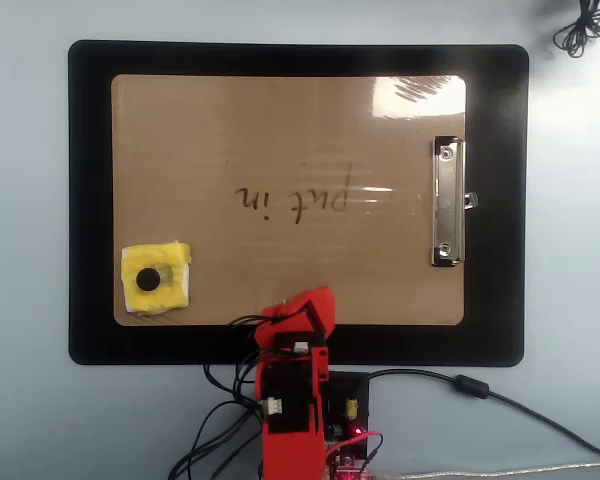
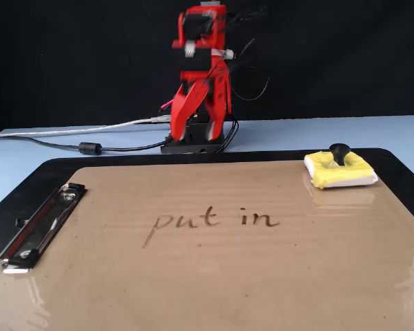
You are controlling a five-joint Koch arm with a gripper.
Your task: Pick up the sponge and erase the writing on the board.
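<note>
Sponge [image 1: 156, 281] flat, black knob up

Black mat [image 1: 50, 200] on pale blue table [image 1: 20, 420]; coiled black cord [image 1: 585, 22] at far corner

The gripper [image 1: 310, 305] is blurred and its jaws cannot be told apart, while the board [image 2: 207, 276] is cut off by the fixed view's bottom edge.

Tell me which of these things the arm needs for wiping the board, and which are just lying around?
Needed:
sponge, sitting on a corner of the board
writing, "put in"
board
gripper

Lying around:
black mat under the board
metal clip
cables by the arm's base
</note>
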